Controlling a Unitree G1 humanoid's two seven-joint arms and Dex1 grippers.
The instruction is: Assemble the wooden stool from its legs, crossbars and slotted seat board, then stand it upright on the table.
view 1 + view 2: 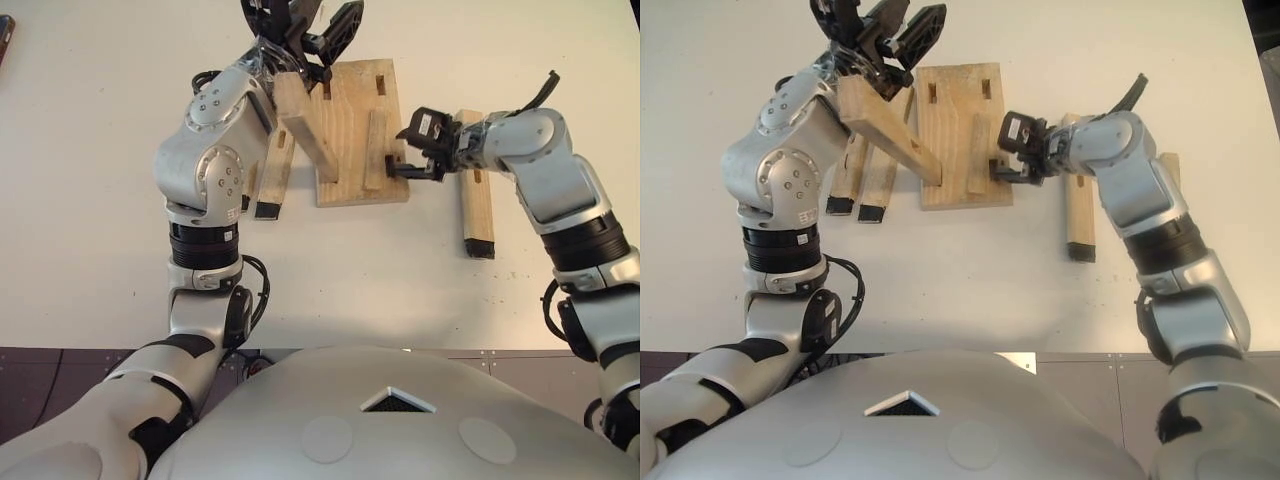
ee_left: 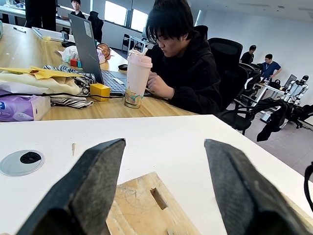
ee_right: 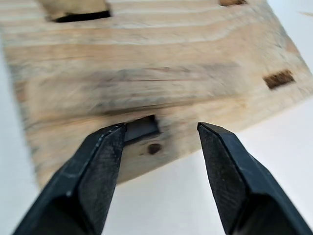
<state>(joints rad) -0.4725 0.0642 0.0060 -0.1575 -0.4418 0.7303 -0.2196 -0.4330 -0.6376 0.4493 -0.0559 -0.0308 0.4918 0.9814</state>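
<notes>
The slotted seat board (image 1: 350,140) lies flat on the white table (image 1: 100,250), and everything else is gathered round it. One leg (image 1: 308,135) stands on the board's left half, leaning out over the left edge, with its lower end on the board's face. The left gripper (image 2: 164,147) hangs just above that leg's upper end, near the board's far left corner. Its claw is released, the two dark fingers (image 2: 88,191) spread wide with nothing between them. A second wooden piece (image 1: 375,150) sits on the board's right half, running from the far side toward the near side; I can't tell whether it is seated in a slot. The right gripper (image 3: 161,128) is at the board's near right corner, released as well, its fingertips either side of a small slot (image 3: 142,128) cut in the board's edge and not touching the wood. Right of the board, just beyond that gripper, another leg (image 1: 477,200) with a dark end lies flat. Left of the board, two more dark-tipped pieces (image 1: 880,175) lie side by side.
</notes>
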